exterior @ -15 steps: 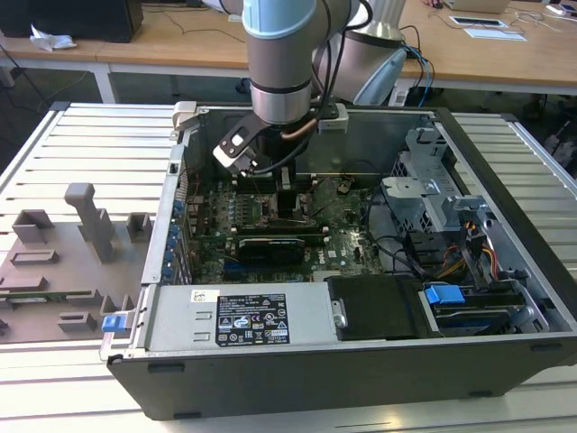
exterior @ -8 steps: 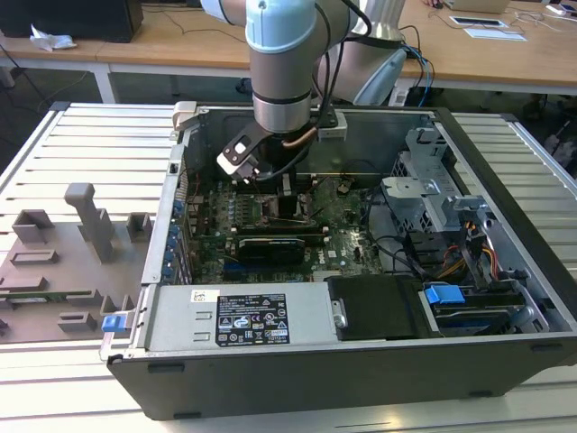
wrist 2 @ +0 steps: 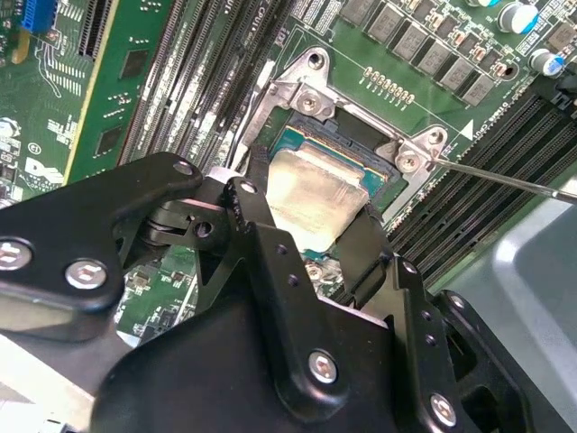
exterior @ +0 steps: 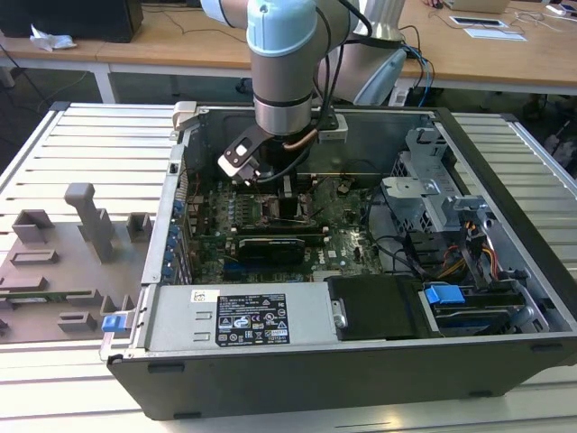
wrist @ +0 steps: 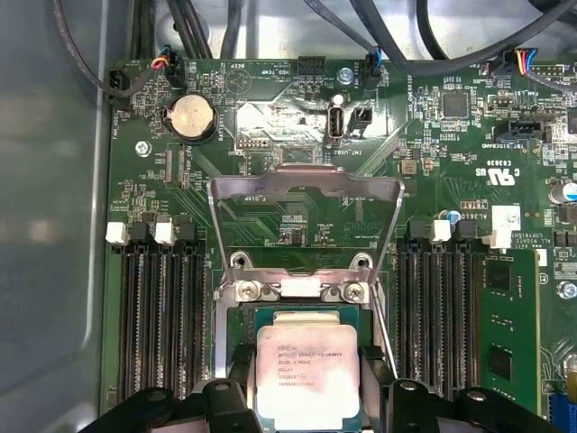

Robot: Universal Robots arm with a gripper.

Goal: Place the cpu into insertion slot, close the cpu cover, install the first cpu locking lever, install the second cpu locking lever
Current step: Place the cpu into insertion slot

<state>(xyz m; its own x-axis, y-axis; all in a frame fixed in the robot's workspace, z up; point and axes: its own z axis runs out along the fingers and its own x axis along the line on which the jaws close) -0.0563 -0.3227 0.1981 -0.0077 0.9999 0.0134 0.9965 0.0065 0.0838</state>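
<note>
Inside the open dark grey metal computer case (exterior: 297,379), over the green motherboard (exterior: 347,230), the small flat square silver-topped cpu (wrist 2: 315,189) is being gripped at two opposite edges by the black claw (wrist 2: 311,200). The chip is being held directly over the square dark-rimmed insertion slot (wrist: 293,316); whether it is seated cannot be told. At the slot's edge, the thin grey metal-frame cpu cover (wrist: 361,185) is standing raised open.

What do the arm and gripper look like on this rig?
The arm is silver-grey metal tubing with pale blue joint caps. A copper-coloured cable loops at the wrist, beside a white-and-black bracket. The gripper is matte black: chunky linkage plates joined by silver screws, ending in two narrow black fingers.
</note>
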